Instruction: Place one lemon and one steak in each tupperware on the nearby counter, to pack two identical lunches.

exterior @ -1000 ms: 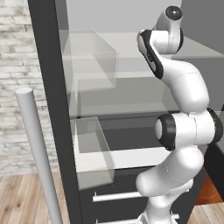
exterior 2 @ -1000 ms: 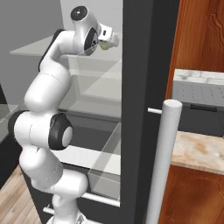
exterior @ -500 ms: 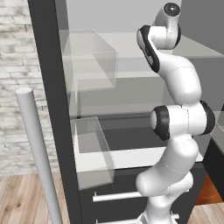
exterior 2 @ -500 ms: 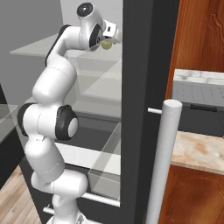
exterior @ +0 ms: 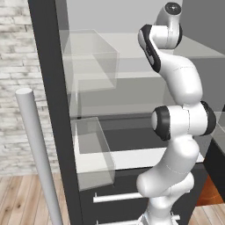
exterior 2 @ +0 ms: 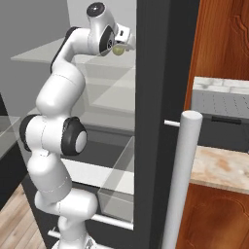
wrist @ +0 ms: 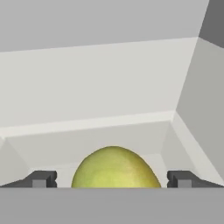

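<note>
A yellow-green lemon (wrist: 114,168) rests on the upper shelf (wrist: 131,127) of the open fridge. It lies between the fingertips (wrist: 41,179) of my gripper (wrist: 111,180), with a small gap on each side. The gripper is open and holds nothing. In the right base view the gripper (exterior 2: 124,43) is high inside the fridge with the lemon (exterior 2: 118,49) just under the hand. The beige counter (exterior 2: 219,168) lies to the right of the fridge. The steak and the tupperware are out of view.
The fridge's dark door frame (exterior 2: 155,121) stands close to the right of my hand. A steel bar handle (exterior 2: 181,175) rises in front of it. Clear bins (exterior: 90,57) and a clear drawer (exterior: 92,154) sit on the left shelves. A grey appliance (exterior 2: 221,114) stands on the counter.
The arm has straightened and pushed the hand a little deeper into the upper shelf, towards the lemon. The jaws have stayed wide apart.
</note>
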You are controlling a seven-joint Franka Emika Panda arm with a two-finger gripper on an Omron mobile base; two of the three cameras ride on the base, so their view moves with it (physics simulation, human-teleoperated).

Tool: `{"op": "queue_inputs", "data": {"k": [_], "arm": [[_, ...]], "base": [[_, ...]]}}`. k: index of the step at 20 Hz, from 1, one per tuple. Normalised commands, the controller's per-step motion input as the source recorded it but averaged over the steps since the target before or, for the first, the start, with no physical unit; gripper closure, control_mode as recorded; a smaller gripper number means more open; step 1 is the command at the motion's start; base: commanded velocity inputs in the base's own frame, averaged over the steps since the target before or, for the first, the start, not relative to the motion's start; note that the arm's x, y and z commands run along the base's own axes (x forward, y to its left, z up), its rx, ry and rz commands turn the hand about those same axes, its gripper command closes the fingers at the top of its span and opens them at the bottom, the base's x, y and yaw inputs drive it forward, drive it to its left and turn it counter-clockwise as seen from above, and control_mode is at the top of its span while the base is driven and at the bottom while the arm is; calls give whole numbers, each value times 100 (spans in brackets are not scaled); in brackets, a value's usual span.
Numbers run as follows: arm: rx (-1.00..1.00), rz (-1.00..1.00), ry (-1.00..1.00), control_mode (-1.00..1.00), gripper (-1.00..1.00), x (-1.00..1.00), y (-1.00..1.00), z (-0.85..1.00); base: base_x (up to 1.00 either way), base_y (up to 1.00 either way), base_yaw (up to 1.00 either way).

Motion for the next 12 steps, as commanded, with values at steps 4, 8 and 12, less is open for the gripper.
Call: {"op": "queue_inputs", "data": {"k": [4, 8, 12], "arm": [[0, 0, 4, -100, -100, 14, 0, -41], [0, 0, 10, -100, 100, 3, 0, -60], [0, 0, 4, -100, 100, 22, 0, -49]], "base": [[0, 0, 0], [0, 0, 0], [0, 0, 0]]}}
